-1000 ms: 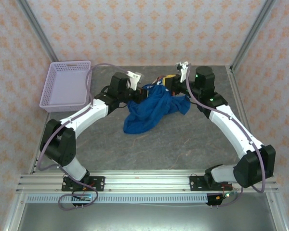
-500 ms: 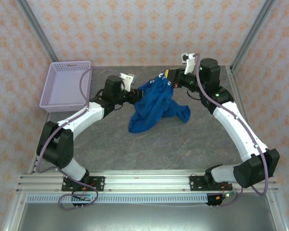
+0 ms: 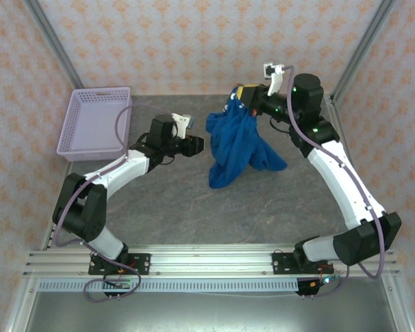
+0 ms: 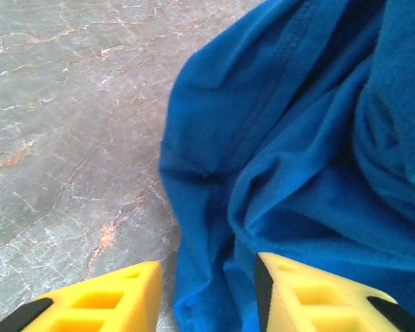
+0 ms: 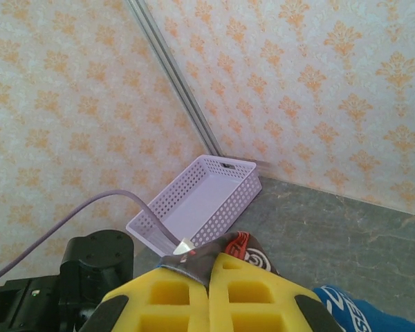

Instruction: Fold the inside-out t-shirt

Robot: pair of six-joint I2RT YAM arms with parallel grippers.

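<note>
Right end effector (image 3: 245, 97) clamped on t-shirt (image 3: 238, 142), hanging beneath it

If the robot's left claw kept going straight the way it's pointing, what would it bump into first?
The blue t-shirt. The left gripper is open and points right at its bunched folds, with nothing in between. Depth is hard to judge, but the cloth looks very close.
</note>
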